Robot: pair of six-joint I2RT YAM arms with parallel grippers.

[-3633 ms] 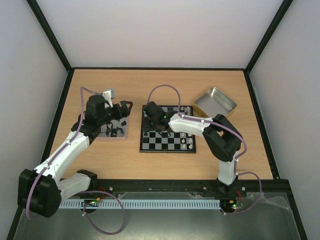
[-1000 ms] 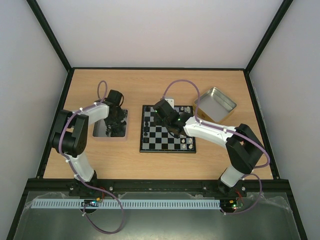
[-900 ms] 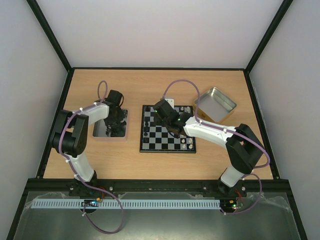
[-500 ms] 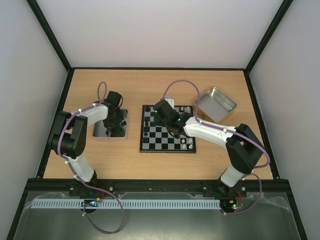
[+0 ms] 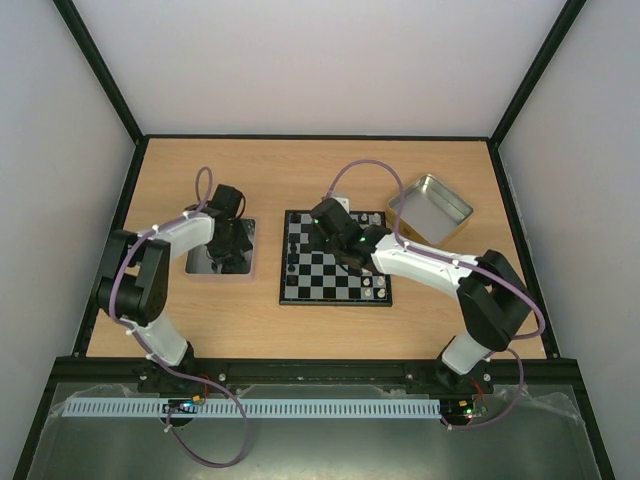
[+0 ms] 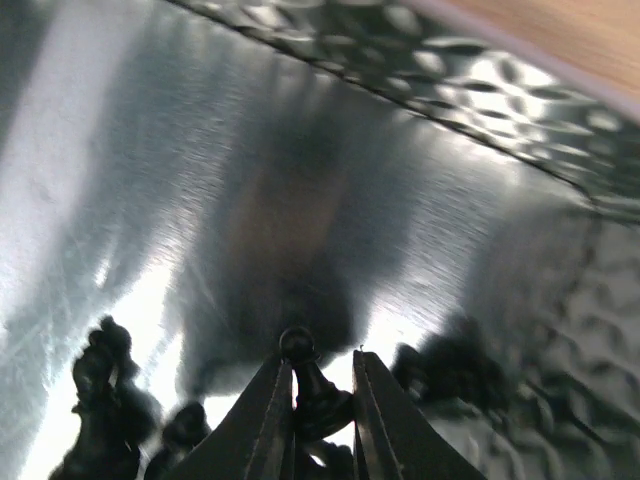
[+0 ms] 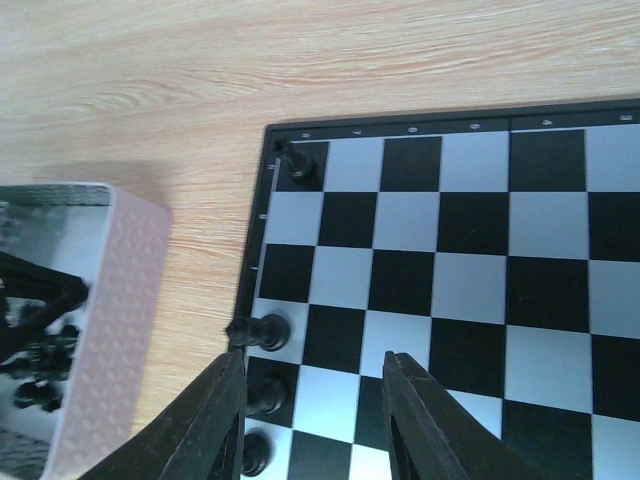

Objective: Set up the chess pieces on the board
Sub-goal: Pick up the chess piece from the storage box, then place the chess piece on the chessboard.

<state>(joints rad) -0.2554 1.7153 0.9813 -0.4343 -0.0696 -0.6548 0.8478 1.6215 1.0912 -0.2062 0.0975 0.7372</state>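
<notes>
Left gripper (image 6: 321,360), low inside the metal tray (image 6: 300,120), clasps a black pawn (image 6: 312,388); spare black pieces (image 6: 100,385) crowd close on either side of it. Right gripper (image 7: 315,365) hangs spread wide above the board (image 7: 470,250); placed black pieces (image 7: 262,331) line the board's edge beside it, on the tray side.

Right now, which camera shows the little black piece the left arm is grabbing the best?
The left wrist view: the black pawn sits close up, pinched in the left end effector. From the top external view, the arm hides it over the metal tray. The right wrist view catches only the tray's corner.
</notes>
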